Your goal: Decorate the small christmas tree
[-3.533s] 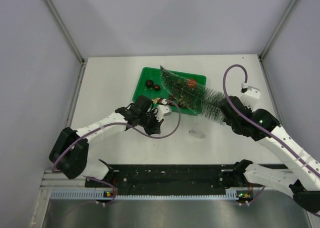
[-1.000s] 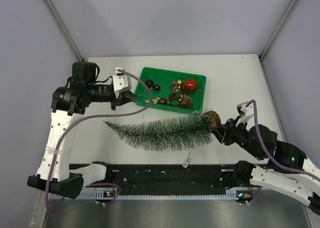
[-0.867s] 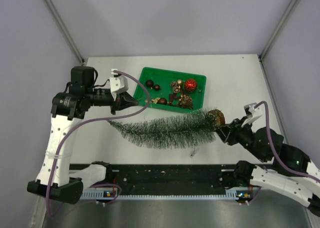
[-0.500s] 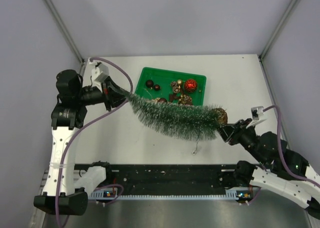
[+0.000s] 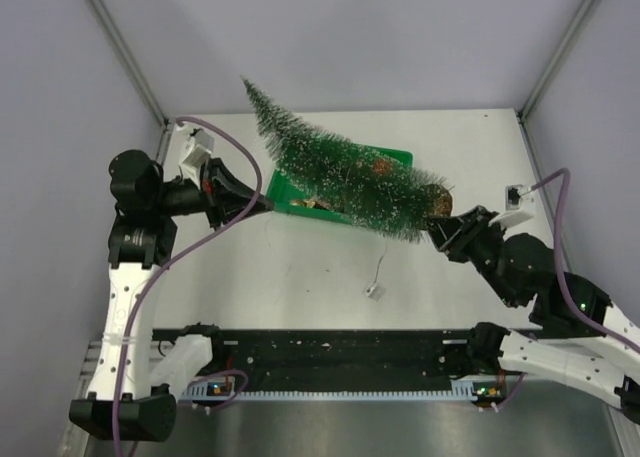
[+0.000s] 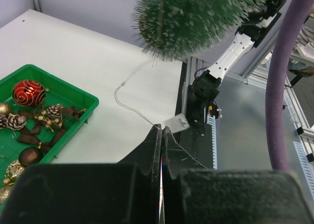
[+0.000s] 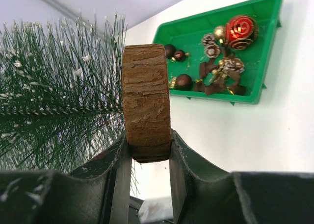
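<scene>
Already off the table half a second before, the small christmas tree (image 5: 340, 172) slants in mid-air above the green tray (image 5: 283, 185), its wooden base (image 7: 145, 106) clamped by the right gripper (image 7: 146, 146), while the left gripper (image 5: 262, 207) stays clenched near the tray's left edge.

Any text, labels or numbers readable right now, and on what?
None readable.
The small tag hanging off the small christmas tree: too small and blurred to read.
The green tray and ornaments: no lettering shows.
</scene>
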You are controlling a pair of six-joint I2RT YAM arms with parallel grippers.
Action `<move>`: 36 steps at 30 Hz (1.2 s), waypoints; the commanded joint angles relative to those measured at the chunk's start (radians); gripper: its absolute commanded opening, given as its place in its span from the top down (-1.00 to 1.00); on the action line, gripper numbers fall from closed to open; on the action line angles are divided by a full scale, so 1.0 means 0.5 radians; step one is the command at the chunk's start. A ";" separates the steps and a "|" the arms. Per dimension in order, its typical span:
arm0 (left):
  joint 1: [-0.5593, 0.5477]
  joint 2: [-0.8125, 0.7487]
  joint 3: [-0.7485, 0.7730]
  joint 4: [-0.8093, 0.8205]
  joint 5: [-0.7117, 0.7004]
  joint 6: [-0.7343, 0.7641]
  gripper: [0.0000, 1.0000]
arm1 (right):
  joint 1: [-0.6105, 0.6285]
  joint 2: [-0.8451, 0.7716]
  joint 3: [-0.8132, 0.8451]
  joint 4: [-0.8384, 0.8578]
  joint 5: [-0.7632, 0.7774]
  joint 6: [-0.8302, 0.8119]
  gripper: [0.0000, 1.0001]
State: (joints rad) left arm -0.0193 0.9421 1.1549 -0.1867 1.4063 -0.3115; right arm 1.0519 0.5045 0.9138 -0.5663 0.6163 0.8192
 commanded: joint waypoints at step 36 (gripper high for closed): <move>-0.053 0.162 0.605 -1.219 -0.444 1.678 0.85 | 0.182 0.731 0.430 -0.574 0.517 -0.794 1.00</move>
State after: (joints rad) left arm -0.0235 0.9939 1.4586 -0.7868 1.2015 0.4313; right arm 1.0851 0.8967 1.1366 -0.9848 0.9428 0.5968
